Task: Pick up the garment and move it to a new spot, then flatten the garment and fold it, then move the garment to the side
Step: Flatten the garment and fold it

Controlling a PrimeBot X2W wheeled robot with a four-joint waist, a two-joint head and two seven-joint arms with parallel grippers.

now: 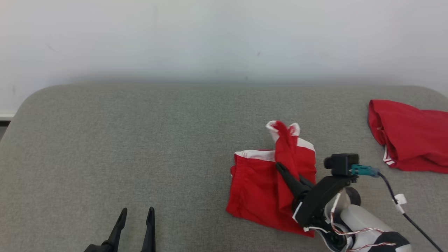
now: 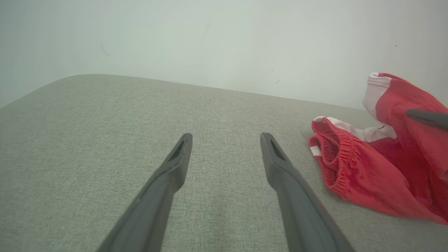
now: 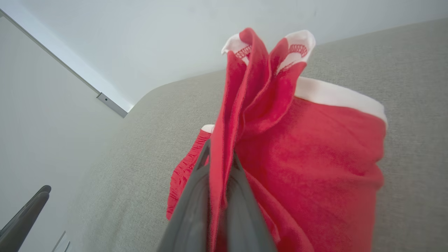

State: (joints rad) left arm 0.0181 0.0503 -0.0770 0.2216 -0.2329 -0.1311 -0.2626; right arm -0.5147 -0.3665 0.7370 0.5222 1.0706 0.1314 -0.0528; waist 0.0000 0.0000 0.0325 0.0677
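Red shorts (image 1: 259,185) clenched in the right pincer (image 1: 279,166)
Pick-up step in hand; left pincer (image 1: 137,211) hangs released; next, probably let go of them here.

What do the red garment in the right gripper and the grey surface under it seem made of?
Red garment: soft matte knit fabric, perhaps polyester or cotton; it drapes in folds, with gathered elastic waistband and white trim. Grey surface: matte woven upholstery-like cloth, judging by its fine heathered weave; rounded corners suggest padding.

The garment (image 1: 260,190) is soft, matt red cloth with white trim. The table (image 1: 140,140) has a coarse grey woven cover.
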